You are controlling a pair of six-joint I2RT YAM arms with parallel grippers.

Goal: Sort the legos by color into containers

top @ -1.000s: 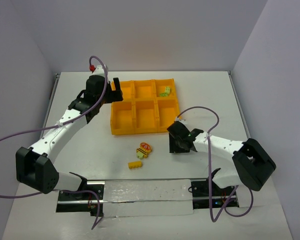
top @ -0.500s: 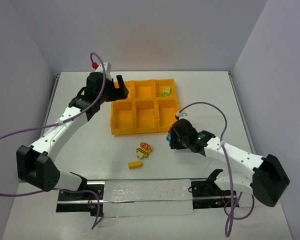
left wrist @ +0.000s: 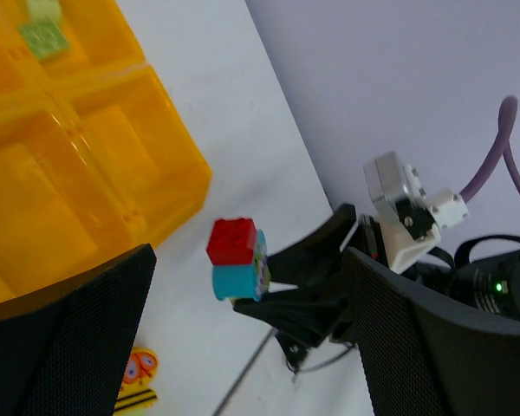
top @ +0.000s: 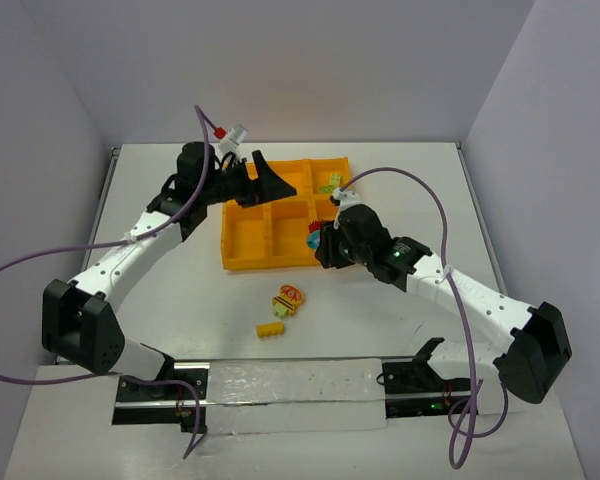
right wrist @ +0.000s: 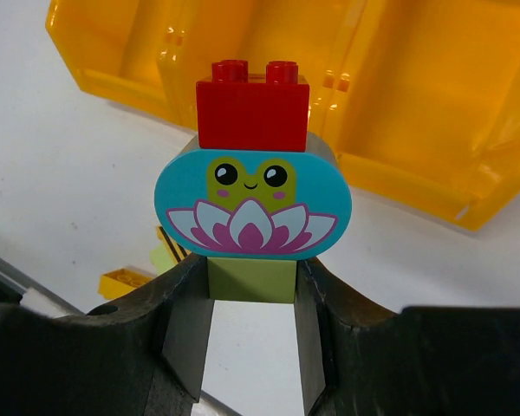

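Orange-yellow plastic catches the eye first: the tray, with its six wells, sits toward the back of the white counter. The right fingers are clamped on the lime green base of a small brick cluster, which has a red brick on top and a teal oval plate with a frog and a lotus flower in the middle. They hold it upright, raised off the counter, close by the tray's near right corner. From above, the cluster seems to overlap the front wells, but I cannot tell whether it is truly over one. The left fingers are spread wide with nothing between them, hovering above the left half of the tray's back row. Two green legos lie in the back right well. Out on the counter, in front of the tray, a yellow-and-red piece lies near a plain yellow brick, the two close together but apart
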